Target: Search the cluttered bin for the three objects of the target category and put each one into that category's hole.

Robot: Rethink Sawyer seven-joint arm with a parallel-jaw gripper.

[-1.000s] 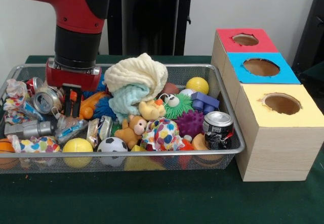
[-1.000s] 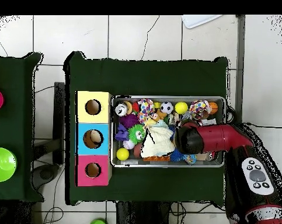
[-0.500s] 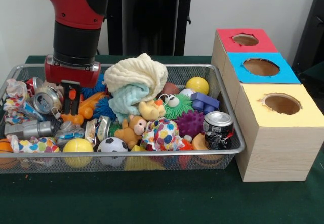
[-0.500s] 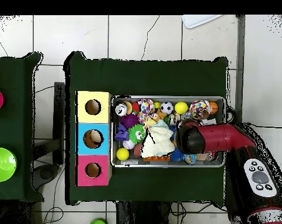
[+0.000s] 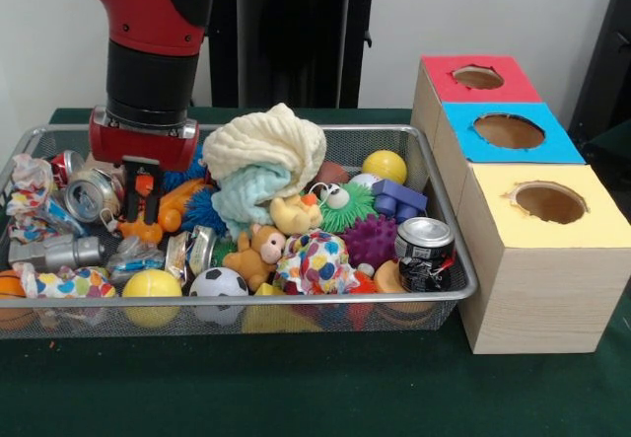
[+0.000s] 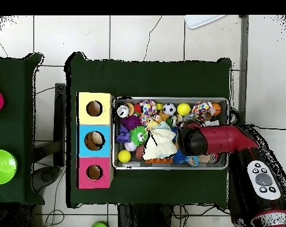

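**Fingers down on the orange toy at the bin's left end**

Fingers (image 5: 131, 200) of the gripper (image 5: 143, 210) hang black and close together, pointing straight down into the wire bin (image 5: 449, 250). Orange shows in the narrow gap between them, but whether they actually clamp anything cannot be told. The orange toy (image 5: 175, 205) lies just behind and beside them. In the front view its long axis runs on a slant: the low end pokes out under the fingertips at the left, and the high end rises right toward the blue spiky ball (image 5: 202, 210). A crushed can (image 5: 91, 195) sits just to the other side. The red arm (image 6: 219, 140) covers this spot in the overhead view.

Against a second ago, the gripper stands a little higher — and the toy's low end now reaches further left, beneath the fingers.
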